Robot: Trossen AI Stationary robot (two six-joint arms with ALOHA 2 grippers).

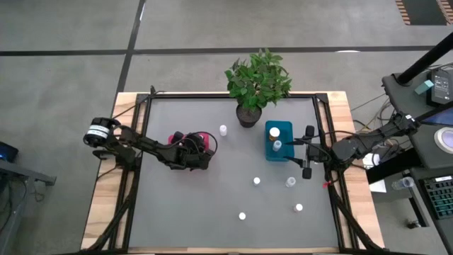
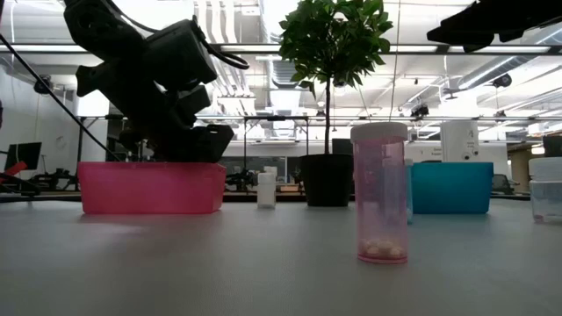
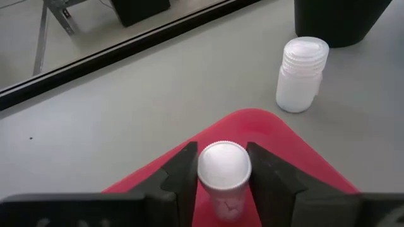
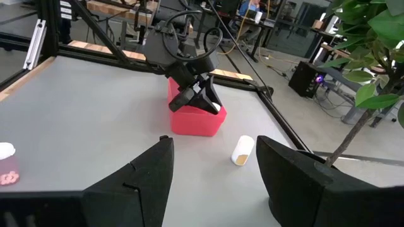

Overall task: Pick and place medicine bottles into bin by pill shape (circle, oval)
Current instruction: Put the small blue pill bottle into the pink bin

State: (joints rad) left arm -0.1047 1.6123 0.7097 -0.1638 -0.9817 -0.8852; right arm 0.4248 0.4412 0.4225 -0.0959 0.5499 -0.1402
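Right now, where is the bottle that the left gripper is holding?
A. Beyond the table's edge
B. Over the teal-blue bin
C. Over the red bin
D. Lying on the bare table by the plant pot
C. In the left wrist view the left gripper has its fingers on both sides of a white-capped bottle with the red bin right beneath it; the high view puts that gripper at the red bin.

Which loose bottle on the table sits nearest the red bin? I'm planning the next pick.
The white-capped bottle beside the plant pot, just past the red bin; the others stand farther off, over the middle and front right of the table.
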